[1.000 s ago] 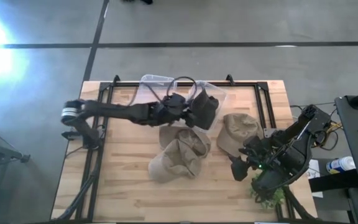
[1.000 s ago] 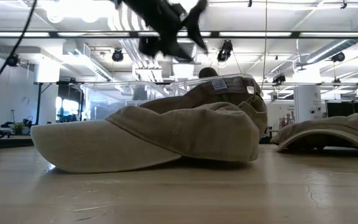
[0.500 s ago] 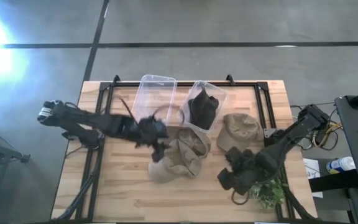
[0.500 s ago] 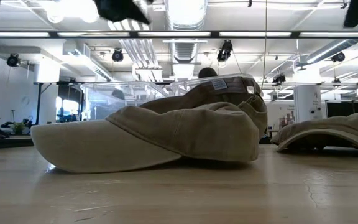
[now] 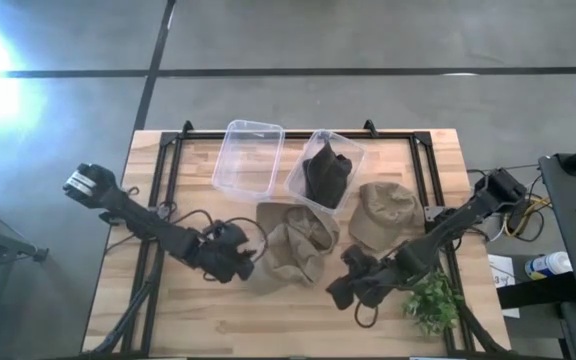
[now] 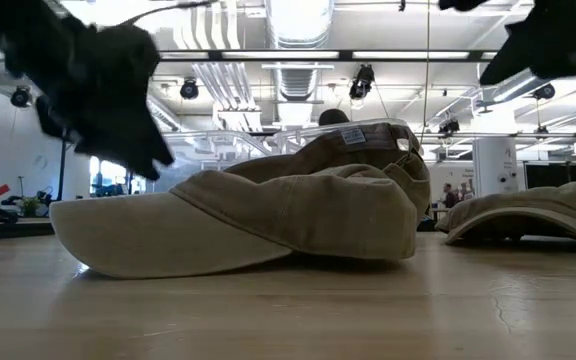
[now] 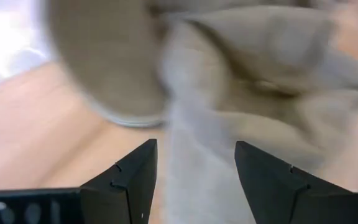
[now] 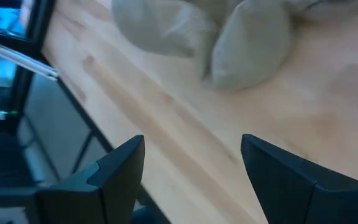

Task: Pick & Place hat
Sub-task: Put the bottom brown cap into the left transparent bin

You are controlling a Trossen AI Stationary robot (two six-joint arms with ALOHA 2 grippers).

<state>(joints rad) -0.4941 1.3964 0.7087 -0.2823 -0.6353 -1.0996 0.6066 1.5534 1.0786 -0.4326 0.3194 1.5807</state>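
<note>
left claw [image 5: 240, 262] gaping, tan hat [image 7: 241, 93] filling wrist view

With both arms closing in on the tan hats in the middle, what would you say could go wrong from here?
1. The two tan hats lie piled together; the open left gripper, right beside them, may pinch both or only loose cloth.
2. The right gripper, also open, sits low on the pile's other side, so the arms could collide if both reach in.
3. The black hat already fills one bin; a drop there could spill over.
</note>
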